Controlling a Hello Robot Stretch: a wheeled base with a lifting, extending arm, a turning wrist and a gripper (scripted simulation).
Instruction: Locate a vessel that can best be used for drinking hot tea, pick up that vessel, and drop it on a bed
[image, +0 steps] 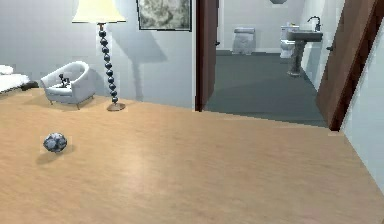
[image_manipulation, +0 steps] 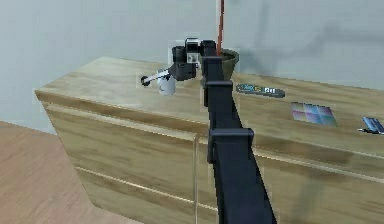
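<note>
In the arm side view the dark arm (image_manipulation: 228, 130) rises over a wooden dresser (image_manipulation: 120, 125). The gripper (image_manipulation: 156, 77) sits above the dresser top, left of the two white marker squares. A small white object (image_manipulation: 169, 86), possibly a cup, lies right at the fingers on or just above the top. I cannot tell whether the gripper holds anything.
On the dresser are a dark plant pot, a remote (image_manipulation: 259, 90), a flat card (image_manipulation: 313, 114) and a small device (image_manipulation: 372, 124). The forward view has wooden floor, a grey ball (image: 55, 143), an armchair (image: 70, 84), a floor lamp (image: 107, 60), and a doorway to a bathroom (image: 265, 60).
</note>
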